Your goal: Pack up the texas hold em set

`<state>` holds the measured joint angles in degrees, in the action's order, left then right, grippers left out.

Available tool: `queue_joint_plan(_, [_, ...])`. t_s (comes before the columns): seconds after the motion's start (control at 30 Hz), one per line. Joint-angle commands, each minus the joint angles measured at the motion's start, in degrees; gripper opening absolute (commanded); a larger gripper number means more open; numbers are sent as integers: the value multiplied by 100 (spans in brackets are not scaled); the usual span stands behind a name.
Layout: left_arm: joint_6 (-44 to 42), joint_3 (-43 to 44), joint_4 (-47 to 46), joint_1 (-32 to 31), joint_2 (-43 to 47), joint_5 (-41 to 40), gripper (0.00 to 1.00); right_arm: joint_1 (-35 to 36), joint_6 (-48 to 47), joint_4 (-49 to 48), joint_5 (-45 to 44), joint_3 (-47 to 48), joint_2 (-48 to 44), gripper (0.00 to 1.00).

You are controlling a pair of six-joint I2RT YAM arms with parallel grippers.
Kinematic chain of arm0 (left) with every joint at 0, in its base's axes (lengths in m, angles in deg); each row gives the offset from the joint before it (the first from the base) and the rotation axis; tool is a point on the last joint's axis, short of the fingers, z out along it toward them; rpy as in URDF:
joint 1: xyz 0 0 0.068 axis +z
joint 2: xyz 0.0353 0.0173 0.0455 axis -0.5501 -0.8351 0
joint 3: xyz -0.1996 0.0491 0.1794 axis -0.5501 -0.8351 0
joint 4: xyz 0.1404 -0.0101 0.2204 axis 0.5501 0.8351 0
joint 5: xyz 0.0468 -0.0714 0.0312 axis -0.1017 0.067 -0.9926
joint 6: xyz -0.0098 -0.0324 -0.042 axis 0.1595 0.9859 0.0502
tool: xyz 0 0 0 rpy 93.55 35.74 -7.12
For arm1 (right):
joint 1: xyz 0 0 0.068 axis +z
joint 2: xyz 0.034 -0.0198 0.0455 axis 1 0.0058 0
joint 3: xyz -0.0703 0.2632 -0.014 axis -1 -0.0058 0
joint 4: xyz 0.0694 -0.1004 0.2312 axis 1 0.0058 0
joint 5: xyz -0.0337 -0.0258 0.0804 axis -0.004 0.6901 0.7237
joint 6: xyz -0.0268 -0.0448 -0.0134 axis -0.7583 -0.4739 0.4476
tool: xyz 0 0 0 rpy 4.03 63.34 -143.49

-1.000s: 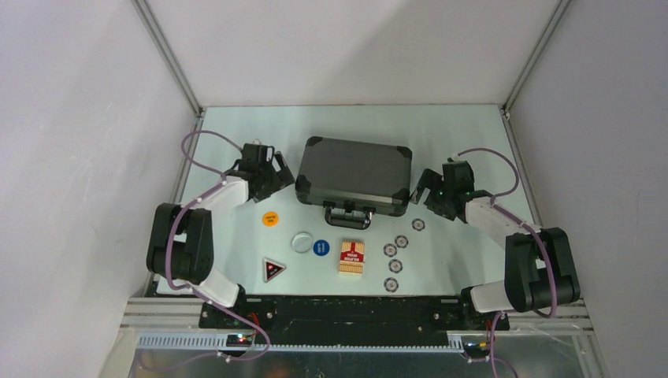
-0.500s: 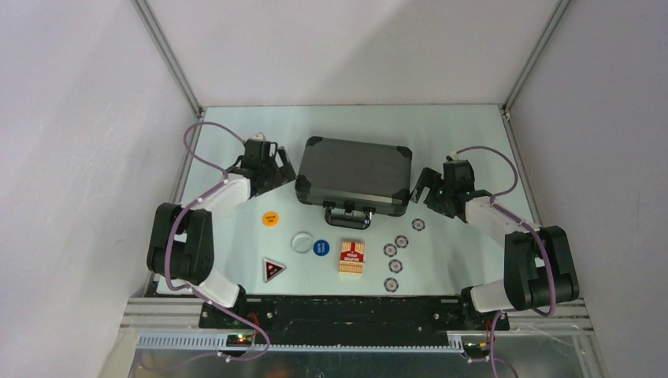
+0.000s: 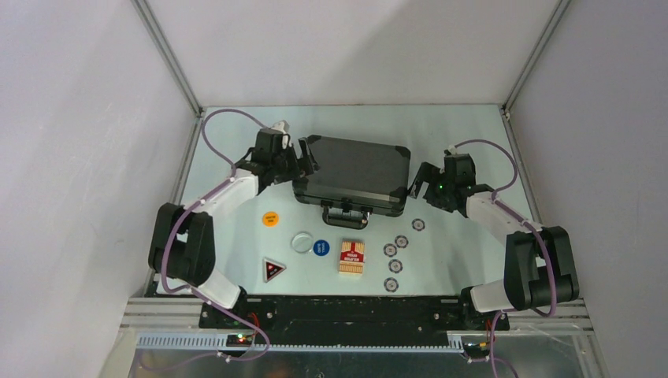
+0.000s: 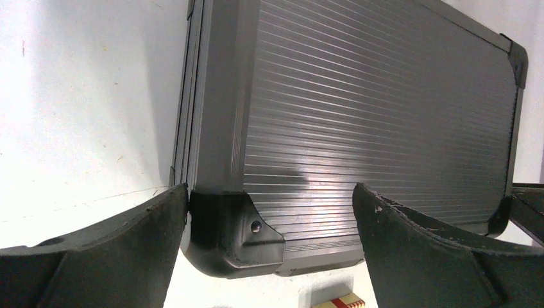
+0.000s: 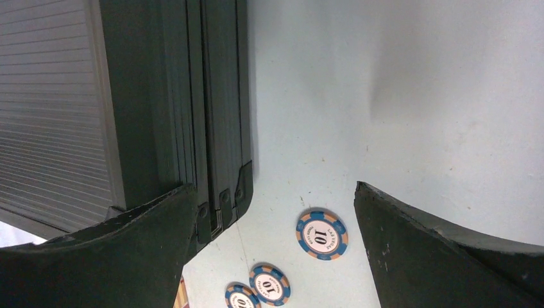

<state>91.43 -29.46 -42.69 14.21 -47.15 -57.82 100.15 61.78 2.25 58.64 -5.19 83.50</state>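
At the briefcase's [image 3: 354, 175] nine o'clock end, the left gripper [image 3: 306, 162] straddles a corner, jaws spread; at three o'clock, the right gripper [image 3: 418, 186] gapes, possibly touching it.

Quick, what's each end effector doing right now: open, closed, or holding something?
Left end effector: open, at the left end of the briefcase, holding nothing.
Right end effector: open, at the briefcase's right end, holding nothing.
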Motion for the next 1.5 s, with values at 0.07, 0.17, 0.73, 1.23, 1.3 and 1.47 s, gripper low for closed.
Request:
queue_joint_plan(0.07, [69, 237, -82, -10, 242, 706, 100, 156, 411, -790, 1479, 593, -114, 100])
queue_joint_plan(0.17, [42, 223, -87, -12, 397, 631, 100, 85, 457, -830, 1560, 610, -112, 99])
queue_joint_plan(0.73, [370, -1049, -207, 0, 2979, -716, 100, -57, 575, -848, 1786, 950, 64, 100])
queue_joint_plan(1.23, [2526, -2723, -2354, 544, 3175, -75, 100, -124, 512, -793, 1817, 961, 67, 99])
queue_joint_plan(1.3, [2724, -2782, -2732, 545, 2991, 30, 100, -133, 512, -796, 1831, 958, 63, 100])
queue_joint_plan(1.47, [3059, -2822, -3347, 536, 2471, 201, 100, -158, 505, -788, 1842, 961, 58, 100])
